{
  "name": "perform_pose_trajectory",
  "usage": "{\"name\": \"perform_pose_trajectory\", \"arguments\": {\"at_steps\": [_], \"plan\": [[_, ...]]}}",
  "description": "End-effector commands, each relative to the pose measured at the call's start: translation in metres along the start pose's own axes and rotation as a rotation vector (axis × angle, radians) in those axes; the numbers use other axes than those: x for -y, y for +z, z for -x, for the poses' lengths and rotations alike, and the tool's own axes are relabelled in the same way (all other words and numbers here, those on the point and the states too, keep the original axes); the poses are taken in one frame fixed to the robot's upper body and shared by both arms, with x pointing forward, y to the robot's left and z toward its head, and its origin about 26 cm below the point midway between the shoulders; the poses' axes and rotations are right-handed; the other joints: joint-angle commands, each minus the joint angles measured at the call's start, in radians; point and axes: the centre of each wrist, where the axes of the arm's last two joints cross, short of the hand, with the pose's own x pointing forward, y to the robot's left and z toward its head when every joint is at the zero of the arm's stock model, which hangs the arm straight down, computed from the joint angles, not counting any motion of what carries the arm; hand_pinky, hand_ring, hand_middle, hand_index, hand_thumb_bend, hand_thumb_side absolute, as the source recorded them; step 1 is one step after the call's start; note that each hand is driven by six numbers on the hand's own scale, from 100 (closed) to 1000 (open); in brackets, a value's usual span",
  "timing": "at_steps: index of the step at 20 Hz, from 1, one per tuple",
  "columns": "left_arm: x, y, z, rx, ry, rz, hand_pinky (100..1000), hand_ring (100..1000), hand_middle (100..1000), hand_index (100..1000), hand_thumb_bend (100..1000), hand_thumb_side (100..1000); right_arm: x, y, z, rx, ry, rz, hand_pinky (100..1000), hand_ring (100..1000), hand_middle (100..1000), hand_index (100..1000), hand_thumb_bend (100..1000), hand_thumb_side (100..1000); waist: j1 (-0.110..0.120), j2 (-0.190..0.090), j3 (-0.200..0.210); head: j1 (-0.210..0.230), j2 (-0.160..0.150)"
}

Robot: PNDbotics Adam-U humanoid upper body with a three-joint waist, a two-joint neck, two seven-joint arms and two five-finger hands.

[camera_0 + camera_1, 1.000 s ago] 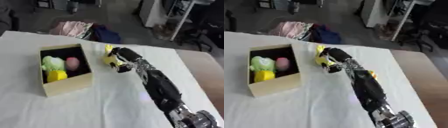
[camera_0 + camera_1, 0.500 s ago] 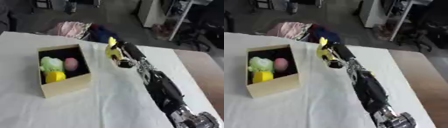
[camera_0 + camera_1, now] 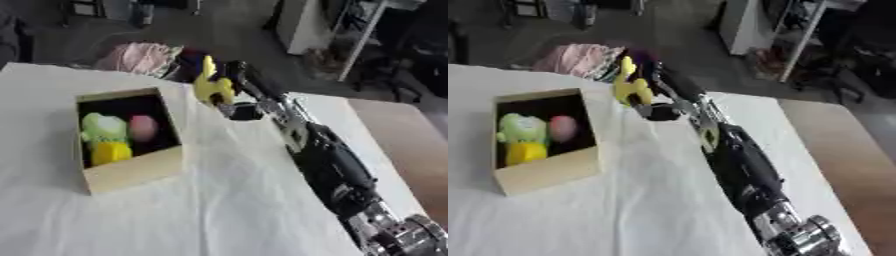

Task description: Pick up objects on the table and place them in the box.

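A tan cardboard box (image 3: 133,171) stands open on the white table at the left. Inside it lie a green toy (image 3: 103,127), a pink egg-shaped thing (image 3: 141,128) and a yellow piece (image 3: 109,151). My right hand (image 3: 234,93) reaches in from the lower right, raised above the table just right of the box's far corner. Its fingers are curled round a yellow toy (image 3: 210,85) that sticks up out of the hand. The left hand shows in neither view.
The white table (image 3: 219,210) ends at a wooden strip (image 3: 407,150) on the right. Beyond the far edge lie pink cloth (image 3: 136,56) and dark clutter on the floor, with a white cabinet (image 3: 306,25) behind.
My right hand has lifted the yellow toy off the table and carried it up and away from me.
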Motion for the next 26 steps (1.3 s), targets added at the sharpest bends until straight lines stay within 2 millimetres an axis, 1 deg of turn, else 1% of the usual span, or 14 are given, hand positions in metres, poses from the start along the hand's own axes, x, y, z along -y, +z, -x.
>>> {"name": "perform_pose_trajectory", "arguments": {"at_steps": [1,2,4,5,7,8,9,10,11,13,15,17,22,26], "plan": [[-0.005,-0.007,-0.008,0.062,-0.005,-0.003,717,673,560,738,100,603,0.014,-0.025,-0.012,0.145,-0.009,-0.061,347,345,301,480,100,198,0.020,-0.037,0.005,-0.010,0.000],[-0.005,-0.008,-0.008,0.072,-0.001,-0.005,715,671,560,738,100,624,0.013,-0.030,-0.016,0.170,-0.017,-0.083,362,357,309,489,100,183,0.020,-0.038,0.007,-0.012,0.001],[-0.006,-0.009,-0.009,0.089,0.009,-0.008,714,670,560,738,100,601,0.012,-0.040,-0.024,0.213,-0.027,-0.121,382,371,325,504,100,179,0.019,-0.040,0.013,-0.015,0.002],[-0.006,-0.010,-0.009,0.095,0.014,-0.009,714,670,559,738,100,599,0.012,-0.044,-0.028,0.232,-0.030,-0.136,420,392,364,546,100,164,0.018,-0.041,0.015,-0.017,0.002],[-0.006,-0.010,-0.009,0.102,0.022,-0.009,715,669,559,738,100,597,0.014,-0.051,-0.035,0.265,-0.030,-0.150,516,467,494,722,100,129,0.017,-0.043,0.018,-0.019,0.002],[-0.006,-0.010,-0.010,0.103,0.025,-0.009,716,669,559,738,100,597,0.017,-0.054,-0.038,0.281,-0.024,-0.149,626,576,653,865,100,104,0.016,-0.043,0.019,-0.019,0.002],[-0.006,-0.011,-0.010,0.104,0.027,-0.009,717,669,559,738,100,596,0.022,-0.057,-0.042,0.298,-0.008,-0.145,696,669,769,939,100,100,0.015,-0.044,0.020,-0.019,0.002],[-0.006,-0.011,-0.010,0.104,0.028,-0.009,718,669,559,738,100,596,0.026,-0.059,-0.045,0.310,0.010,-0.144,711,688,788,952,100,100,0.015,-0.044,0.021,-0.018,0.003],[-0.007,-0.011,-0.010,0.104,0.029,-0.009,719,669,559,738,100,597,0.030,-0.060,-0.047,0.314,0.035,-0.153,823,810,907,1000,100,105,0.015,-0.045,0.021,-0.018,0.003],[-0.007,-0.011,-0.010,0.101,0.029,-0.008,719,670,559,738,100,598,0.033,-0.059,-0.047,0.300,0.084,-0.178,899,906,985,1000,100,118,0.015,-0.045,0.021,-0.017,0.003],[-0.006,-0.011,-0.010,0.099,0.029,-0.007,720,670,559,739,100,599,0.031,-0.054,-0.043,0.265,0.118,-0.199,928,949,1000,1000,100,128,0.015,-0.045,0.021,-0.016,0.003],[-0.006,-0.011,-0.010,0.098,0.027,-0.006,721,670,559,739,100,599,0.027,-0.048,-0.036,0.224,0.143,-0.219,942,966,1000,1000,100,141,0.015,-0.044,0.020,-0.014,0.002],[-0.007,-0.010,-0.009,0.089,0.021,-0.007,722,671,559,740,100,598,0.015,-0.030,-0.020,0.120,0.170,-0.214,930,952,1000,1000,100,134,0.016,-0.044,0.015,-0.009,0.001],[-0.008,-0.007,-0.009,0.075,0.010,-0.009,722,673,559,740,100,598,0.021,-0.013,-0.009,0.086,0.186,-0.174,918,933,1000,1000,100,123,0.016,-0.044,0.000,0.001,0.000]]}}
